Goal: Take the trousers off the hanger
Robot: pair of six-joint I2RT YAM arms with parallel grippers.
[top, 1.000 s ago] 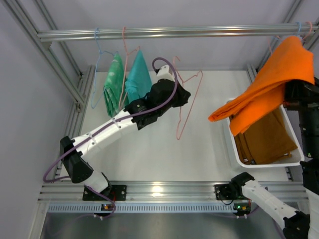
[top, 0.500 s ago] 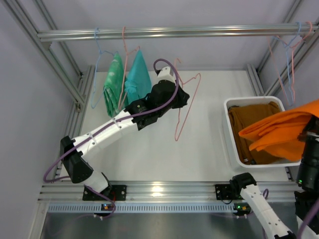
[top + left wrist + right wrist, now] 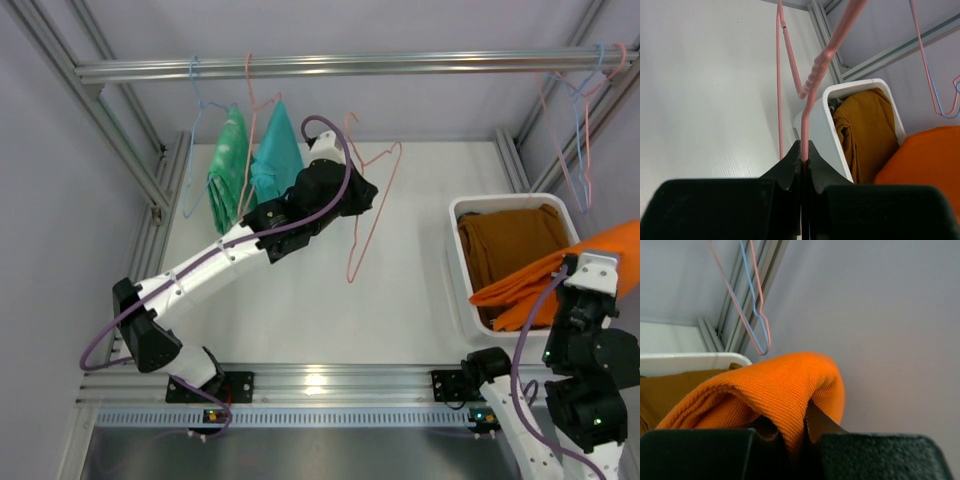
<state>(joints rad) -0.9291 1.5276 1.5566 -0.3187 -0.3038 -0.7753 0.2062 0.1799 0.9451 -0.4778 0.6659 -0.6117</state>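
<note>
White table (image 3: 300, 300), L claw (image 3: 804, 159) nipping pink hanger (image 3: 815, 70), R claw (image 3: 796, 432) orange trousers (image 3: 780, 385)

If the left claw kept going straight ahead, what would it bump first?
Probably the white bin holding brown trousers, though depth is unclear. The left gripper carries a pink hanger in its shut jaws.

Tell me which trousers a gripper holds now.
The orange trousers: the right gripper is shut on a fold of them. The brown pair lies in the bin; the teal pair and the green pair hang from the rail.
</note>
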